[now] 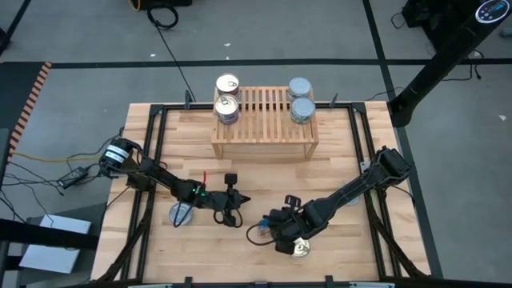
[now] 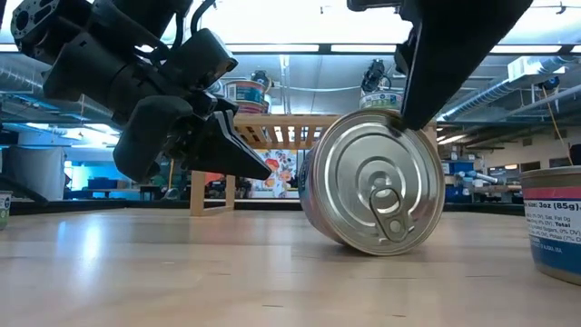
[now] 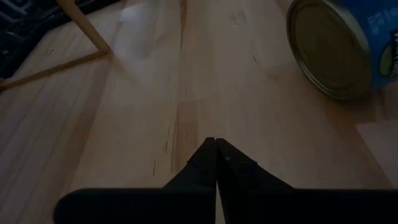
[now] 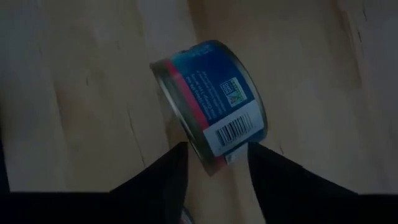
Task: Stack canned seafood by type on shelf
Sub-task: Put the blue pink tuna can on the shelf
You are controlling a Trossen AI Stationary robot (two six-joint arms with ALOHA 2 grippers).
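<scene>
A tin (image 2: 377,186) with a pale gold pull-tab top lies on its curved wall on the table, near the front edge. Its blue and red label (image 4: 214,99) shows in the right wrist view. My right gripper (image 1: 293,242) comes down on it from above. My left gripper (image 1: 234,205) is shut and holds nothing. It hangs low over the table to the tin's left and points at the tin (image 3: 339,46). The shelf (image 1: 264,128) stands at the far side. Two gold-topped tins (image 1: 227,96) sit on its left end and two silver-topped tins (image 1: 301,98) on its right end. My right gripper has its two open fingers (image 4: 177,165) still above the tin, not yet around it. The fingers slant steeply down from above. The tin rests on the table on its curved wall (image 2: 372,245), its pull-tab end turned toward the table's near edge.
A silver-topped tin (image 1: 180,214) stands under my left arm. Another upright tin with a blue and pink label (image 2: 554,222) stands close at the right of the low view. Bare planks lie between the shelf and both grippers.
</scene>
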